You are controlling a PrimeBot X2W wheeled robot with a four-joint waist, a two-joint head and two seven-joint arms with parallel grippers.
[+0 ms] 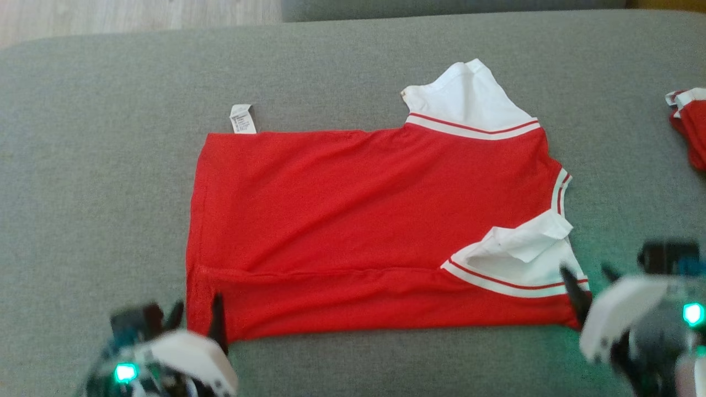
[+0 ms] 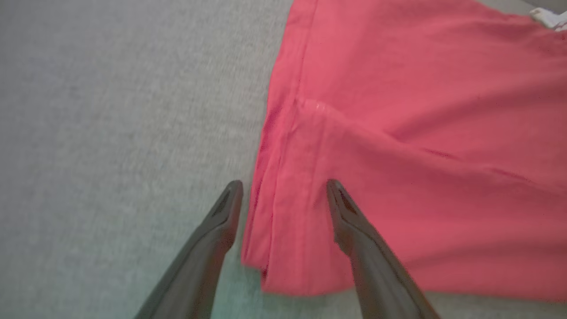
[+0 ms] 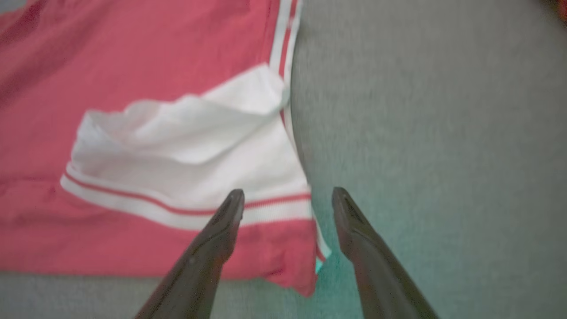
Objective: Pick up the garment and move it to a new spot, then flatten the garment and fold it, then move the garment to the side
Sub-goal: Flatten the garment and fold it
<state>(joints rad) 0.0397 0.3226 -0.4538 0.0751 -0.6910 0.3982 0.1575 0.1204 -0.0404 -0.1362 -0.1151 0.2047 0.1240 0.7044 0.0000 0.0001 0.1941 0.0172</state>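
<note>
Grey upholstered fabric surface [image 1: 99, 165], with a strip of pale wooden floor [image 1: 138, 16] beyond its far edge, carries the red jersey shirt with white sleeves and striped trim [image 1: 358, 209], spread out lengthwise near the middle. Its white care label [image 1: 242, 118] pokes out at the far left corner.

The shirt lies mostly flat. A band along its near edge appears turned over onto the body, and the near white sleeve sits tucked on top of the red cloth, so the flattening looks done and a first lengthwise fold looks made. The far sleeve sticks out unfolded past the far edge.

The left gripper [image 1: 197, 320] hovers at the shirt's near left corner, its fingers [image 2: 230, 208] spread apart either side of the hem and gripping nothing. The right gripper [image 1: 590, 284] sits at the near right corner, fingers [image 3: 226, 226] likewise parted and empty, one over the striped sleeve band, the other over bare upholstery.

Judging by this, the far side, any crosswise fold and the final move aside remain. A second, bunched red-and-white garment [image 1: 692, 127] lies at the right edge, well apart.
</note>
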